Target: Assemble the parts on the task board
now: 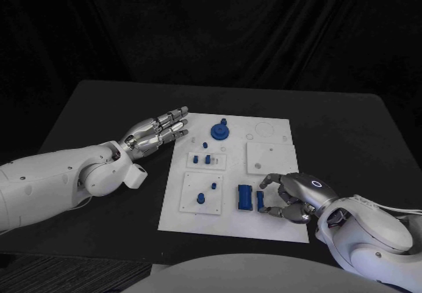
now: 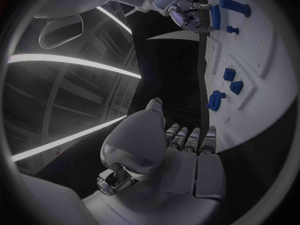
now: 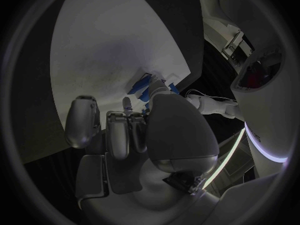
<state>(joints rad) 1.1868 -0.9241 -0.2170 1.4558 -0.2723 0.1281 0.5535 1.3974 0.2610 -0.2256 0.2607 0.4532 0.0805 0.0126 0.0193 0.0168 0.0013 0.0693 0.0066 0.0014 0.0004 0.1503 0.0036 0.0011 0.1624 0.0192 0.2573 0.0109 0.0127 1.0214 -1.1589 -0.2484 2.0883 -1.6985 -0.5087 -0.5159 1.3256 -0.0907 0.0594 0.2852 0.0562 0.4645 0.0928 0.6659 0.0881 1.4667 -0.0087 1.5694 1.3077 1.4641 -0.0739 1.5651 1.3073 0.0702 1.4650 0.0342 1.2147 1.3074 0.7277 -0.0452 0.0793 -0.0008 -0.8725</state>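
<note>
Silver fingers of my left hand (image 1: 158,132) are stretched out and apart, holding nothing, well above the black table (image 1: 97,110) at the left edge of the white board (image 1: 272,226). On the board, l. to r.: small blue parts (image 1: 201,160) in the middle, round blue part (image 1: 220,129) at the far side, then two long blue blocks (image 1: 244,197). My right hand (image 1: 294,196) is at the near right, fingers curled beside those blocks; I cannot tell if it grips one.

You see a black table (image 1: 352,131) set before a dark, folded curtain (image 1: 228,43); long white light strips (image 2: 69,61) cross the ceiling overhead.
</note>
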